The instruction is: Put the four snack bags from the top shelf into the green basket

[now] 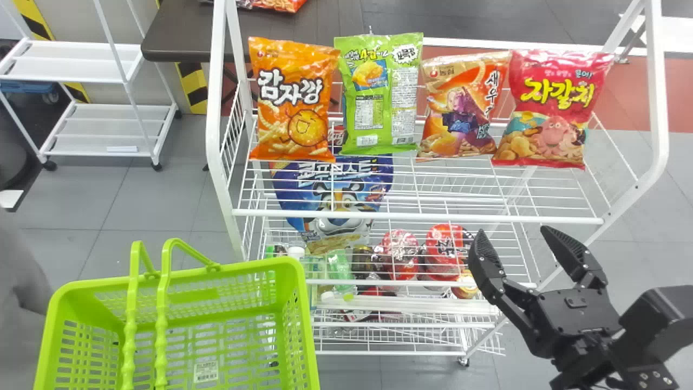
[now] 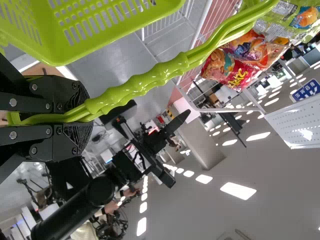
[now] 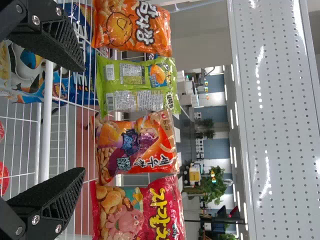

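In the lower left of the head view, nearest us, we see the basket (image 1: 246, 267), its near part cut off by the bottom edge. Its handles (image 2: 137, 77) are clamped in the left gripper (image 2: 80, 117); they hide part of its fingers.

At lower right is the right gripper (image 1: 511, 232), its fingers spread apart, with the arm behind it running out of frame. Lower down on the rack (image 1: 417, 218), wires break up our view of the cups (image 1: 399, 254) at lower centre and the blue pack (image 1: 333, 187) around the centre.

Across the upper centre and upper right, the four bags stand side by side on the top shelf: orange bag (image 1: 295, 100), green bag (image 1: 379, 95), tan bag (image 1: 463, 108) and pink bag (image 1: 552, 108). We find them beyond the right gripper's (image 3: 82, 120) fingertips and apart from them; in its wrist view, the frame crops the orange and pink ones.

Farther off at top left, the frame cuts a dark table (image 1: 184, 32).
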Action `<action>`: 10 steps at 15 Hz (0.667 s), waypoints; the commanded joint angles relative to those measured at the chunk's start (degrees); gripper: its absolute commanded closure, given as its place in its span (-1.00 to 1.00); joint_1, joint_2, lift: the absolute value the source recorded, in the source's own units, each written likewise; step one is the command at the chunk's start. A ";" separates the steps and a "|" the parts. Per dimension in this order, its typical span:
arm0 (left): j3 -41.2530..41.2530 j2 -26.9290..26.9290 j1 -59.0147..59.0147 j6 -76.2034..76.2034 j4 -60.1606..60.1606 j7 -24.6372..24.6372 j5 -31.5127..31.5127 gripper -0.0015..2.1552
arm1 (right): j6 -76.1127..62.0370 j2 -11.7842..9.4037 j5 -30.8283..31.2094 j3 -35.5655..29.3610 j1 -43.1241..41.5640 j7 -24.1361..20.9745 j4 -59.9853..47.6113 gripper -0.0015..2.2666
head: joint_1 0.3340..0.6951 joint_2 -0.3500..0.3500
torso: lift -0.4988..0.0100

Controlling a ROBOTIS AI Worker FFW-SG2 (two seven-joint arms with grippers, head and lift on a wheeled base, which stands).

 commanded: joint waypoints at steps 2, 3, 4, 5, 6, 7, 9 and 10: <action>0.07 -0.04 -0.15 0.50 0.32 -0.57 0.70 0.99 | 0.00 0.40 -0.05 0.00 0.00 0.01 0.00 -0.90 | 1.00 -0.17 | 0.96; 0.07 -0.04 -0.24 0.67 0.32 -0.57 0.70 0.99 | 0.00 0.40 0.03 0.00 0.00 0.01 0.00 -0.90 | 1.00 -0.17 | 0.96; -0.02 -0.04 -0.24 0.67 0.32 -0.57 0.70 0.99 | 0.00 0.40 0.03 0.00 0.00 0.01 0.00 -0.90 | 1.00 -0.17 | 0.96; 0.07 -0.04 -0.24 0.67 0.32 -0.57 0.62 0.99 | 0.00 0.40 0.03 0.00 0.00 -0.08 0.00 -0.90 | 1.00 -0.17 | 0.96; -0.02 -0.04 -0.24 0.67 0.32 -0.57 0.62 0.99 | 0.00 0.40 0.03 0.00 0.00 0.01 0.00 -0.90 | 1.00 -0.17 | 0.96; -0.02 -0.04 -0.24 0.67 0.32 -0.57 0.53 0.99 | 0.00 0.40 0.03 0.00 -0.08 0.01 0.00 -0.90 | 1.00 -0.17 | 0.96; -0.02 -0.04 -0.15 0.67 0.32 -0.57 0.53 0.99 | 0.00 0.40 -0.05 0.00 -0.08 0.01 0.00 -0.90 | 1.00 -0.17 | 0.96; -0.02 -0.04 -0.24 0.67 0.32 -0.57 0.53 0.99 | 0.00 0.40 0.03 0.00 -0.17 0.01 0.00 -0.90 | 1.00 -0.17 | 0.96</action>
